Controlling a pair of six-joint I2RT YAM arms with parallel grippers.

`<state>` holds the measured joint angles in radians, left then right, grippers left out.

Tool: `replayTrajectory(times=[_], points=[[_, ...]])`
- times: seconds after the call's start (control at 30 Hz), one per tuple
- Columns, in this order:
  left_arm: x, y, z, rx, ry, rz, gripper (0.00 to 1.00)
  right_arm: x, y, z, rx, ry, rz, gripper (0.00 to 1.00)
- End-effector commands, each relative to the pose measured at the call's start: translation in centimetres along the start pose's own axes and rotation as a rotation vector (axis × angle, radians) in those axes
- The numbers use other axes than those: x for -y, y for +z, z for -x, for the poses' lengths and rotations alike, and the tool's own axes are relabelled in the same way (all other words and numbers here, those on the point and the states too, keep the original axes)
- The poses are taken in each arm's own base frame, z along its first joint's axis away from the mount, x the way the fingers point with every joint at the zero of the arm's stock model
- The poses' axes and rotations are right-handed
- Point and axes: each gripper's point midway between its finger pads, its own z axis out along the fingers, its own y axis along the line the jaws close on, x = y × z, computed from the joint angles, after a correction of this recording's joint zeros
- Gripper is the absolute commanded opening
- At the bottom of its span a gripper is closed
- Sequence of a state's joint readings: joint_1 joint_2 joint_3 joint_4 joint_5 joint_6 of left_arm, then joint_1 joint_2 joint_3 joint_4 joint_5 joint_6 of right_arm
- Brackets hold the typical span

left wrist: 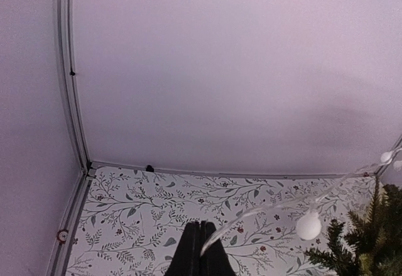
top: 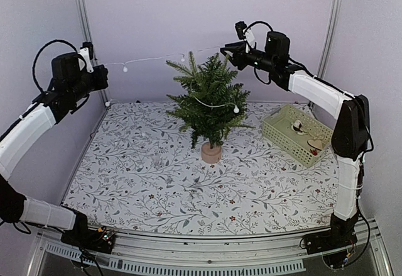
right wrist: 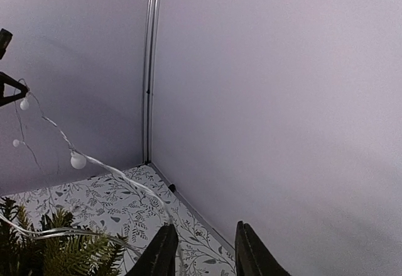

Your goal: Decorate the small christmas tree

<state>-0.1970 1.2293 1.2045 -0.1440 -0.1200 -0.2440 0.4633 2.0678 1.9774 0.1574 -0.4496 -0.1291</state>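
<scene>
The small christmas tree (top: 210, 103) stands mid-table on its round tan base (top: 211, 153). A thin light string with white bulbs (top: 154, 58) runs taut above the table from my left gripper (top: 102, 75) past the tree top to my right gripper, and a loop of it with a bulb (top: 235, 108) lies over the branches. My left gripper (left wrist: 201, 244) is shut partway along the string, with a bulb (left wrist: 308, 224) hanging nearby. My right gripper (right wrist: 204, 251) is open, high behind the tree top (right wrist: 50, 251). The string (right wrist: 119, 174) passes beside its left finger.
A light green basket (top: 276, 131) with a few ornaments inside sits at the right of the floral tablecloth (top: 157, 182). Lilac walls and metal frame posts (top: 80, 12) close in the back and sides. Both arms are raised near the back wall.
</scene>
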Motion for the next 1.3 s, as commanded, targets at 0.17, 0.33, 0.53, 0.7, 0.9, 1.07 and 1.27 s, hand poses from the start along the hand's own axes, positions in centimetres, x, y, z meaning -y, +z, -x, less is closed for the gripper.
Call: replayTrajectory(times=[0.17, 0.33, 0.53, 0.7, 0.9, 1.07, 1.27], points=[[-0.4, -4.7, 4.4, 0.052, 0.022, 0.008, 0.0, -0.8, -1.1, 3.4, 0.073, -0.01, 0.05, 0.7], [1.4, -6.3, 6.0, 0.102, 0.042, -0.092, 0.0, -0.9, -1.6, 3.4, 0.073, -0.018, 0.037, 0.71], [4.4, -7.4, 8.2, 0.117, 0.093, -0.246, 0.0, 0.4, -2.5, 4.4, 0.078, -0.03, -0.05, 0.8], [7.6, -8.8, 8.0, 0.089, 0.141, -0.414, 0.0, 2.6, -4.1, 6.0, 0.091, -0.033, -0.153, 0.9], [12.1, -13.2, 7.6, 0.11, 0.204, -0.686, 0.0, 4.6, -6.4, 8.1, 0.109, -0.012, -0.249, 0.99], [15.3, -16.6, 7.4, 0.108, 0.225, -0.888, 0.0, 3.3, -8.0, 9.9, 0.127, -0.01, -0.213, 0.99], [18.6, -19.0, 5.7, 0.063, 0.238, -1.085, 0.0, -2.2, -9.9, 10.7, 0.13, -0.012, 0.022, 0.86]])
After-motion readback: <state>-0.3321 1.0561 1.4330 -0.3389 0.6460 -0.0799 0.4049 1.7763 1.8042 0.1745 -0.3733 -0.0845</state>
